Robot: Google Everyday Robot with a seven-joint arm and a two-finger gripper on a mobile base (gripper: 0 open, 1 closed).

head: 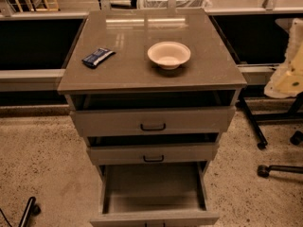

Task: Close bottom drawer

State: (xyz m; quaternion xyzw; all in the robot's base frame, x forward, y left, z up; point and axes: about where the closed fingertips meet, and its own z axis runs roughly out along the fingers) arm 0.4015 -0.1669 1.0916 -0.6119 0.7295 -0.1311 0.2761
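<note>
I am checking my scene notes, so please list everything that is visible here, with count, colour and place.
cabinet: one, grey-taupe, centre of view
top drawer: one, grey-taupe, slightly open
middle drawer: one, grey-taupe, slightly open
bottom drawer: one, grey-taupe, lowest, pulled far out
bowl: one, white, on the cabinet top, right of centre
packet: one, dark blue, on the cabinet top, left side
wire basket: one, white, behind the cabinet
wheeled legs: several, black, on the floor at right and bottom left
gripper: one, pale cream, apparently the shape at the right edge, beside the cabinet top, away from the drawers
</note>
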